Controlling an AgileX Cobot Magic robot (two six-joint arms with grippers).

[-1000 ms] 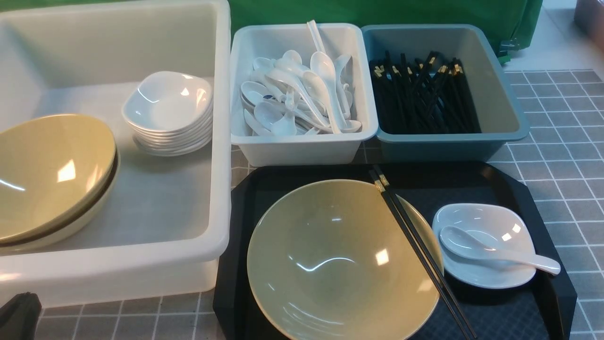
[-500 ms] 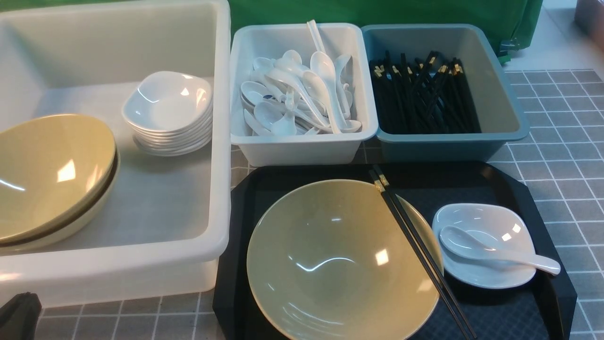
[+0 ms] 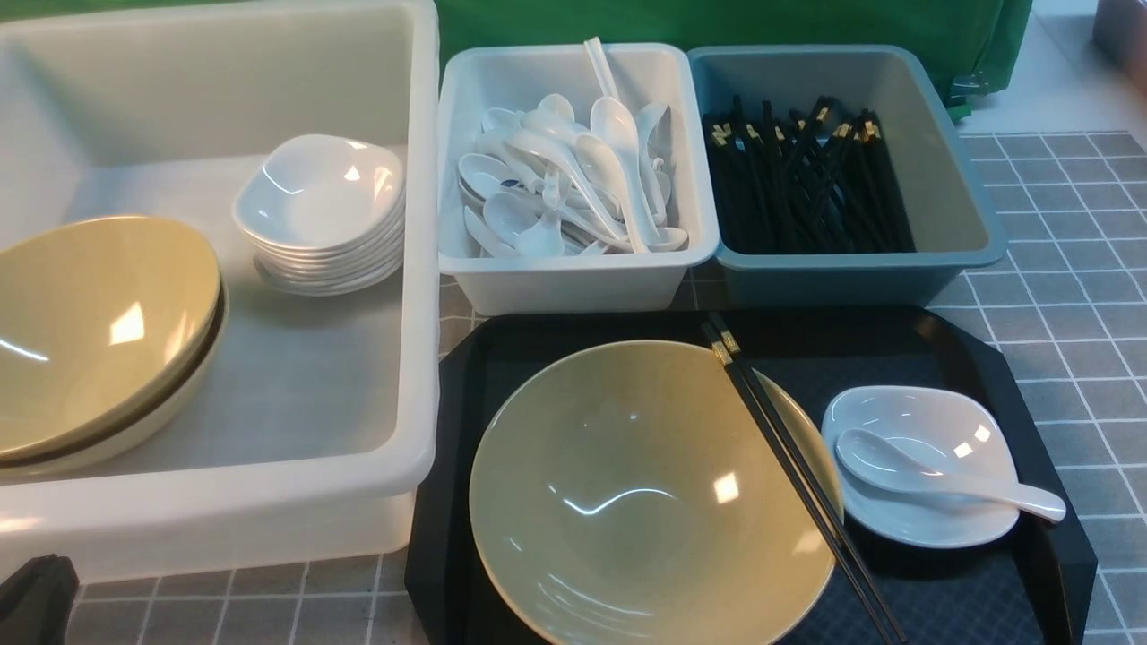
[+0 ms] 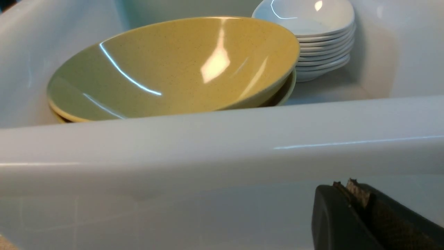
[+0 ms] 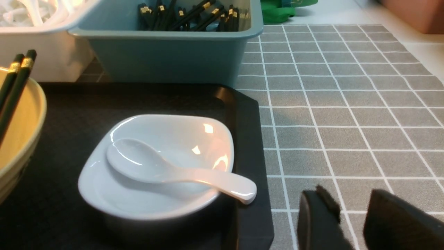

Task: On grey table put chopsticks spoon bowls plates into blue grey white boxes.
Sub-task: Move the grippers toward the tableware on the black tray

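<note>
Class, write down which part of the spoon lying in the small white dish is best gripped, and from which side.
Probably best: grip the spoon by its handle, coming from the right and above. The handle's end overhangs the rim of the dish, while the scoop lies low inside it.

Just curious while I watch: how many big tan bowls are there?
3: one tan bowl on the black tray, two stacked bowls in the large translucent tub; more may hide underneath.
</note>
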